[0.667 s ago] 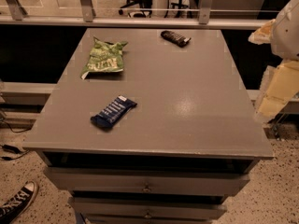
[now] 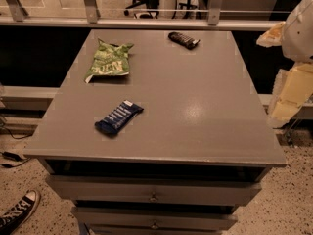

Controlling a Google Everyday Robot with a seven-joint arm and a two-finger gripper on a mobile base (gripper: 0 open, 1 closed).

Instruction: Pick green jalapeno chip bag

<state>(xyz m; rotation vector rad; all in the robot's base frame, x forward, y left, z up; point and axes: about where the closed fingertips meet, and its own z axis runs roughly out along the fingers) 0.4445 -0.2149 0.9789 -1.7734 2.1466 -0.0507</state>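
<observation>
On the far left part of the grey worktop (image 2: 195, 106) lies the green chip bag (image 2: 108, 61), flat and crinkled, with pale lettering facing up and a white edge at its lower left corner. Its top end points toward the back of the worktop and it sits near the left edge. It is the largest of the 3 packets here.

Nearer the front, also on the left half, a dark blue bar wrapper (image 2: 118, 117) with white print lies at a slant, well apart from the bag. At the back, close to the far edge and right of centre, a small black packet (image 2: 183, 39) rests on its own.

The robot's hand (image 2: 292, 94) shows as pale cream parts at the right border of the view, beyond the worktop's right side and over nothing on it, well apart from the green chip bag. Its fingers are apart. A rounded white part of the arm (image 2: 301, 28) sits above it.

Below the worktop are 2 drawers (image 2: 154, 190), each with a small knob. A metal rail (image 2: 146, 22) runs behind the worktop. A black and white sneaker (image 2: 17, 212) pokes in at the bottom left on the speckled floor (image 2: 293, 199).
</observation>
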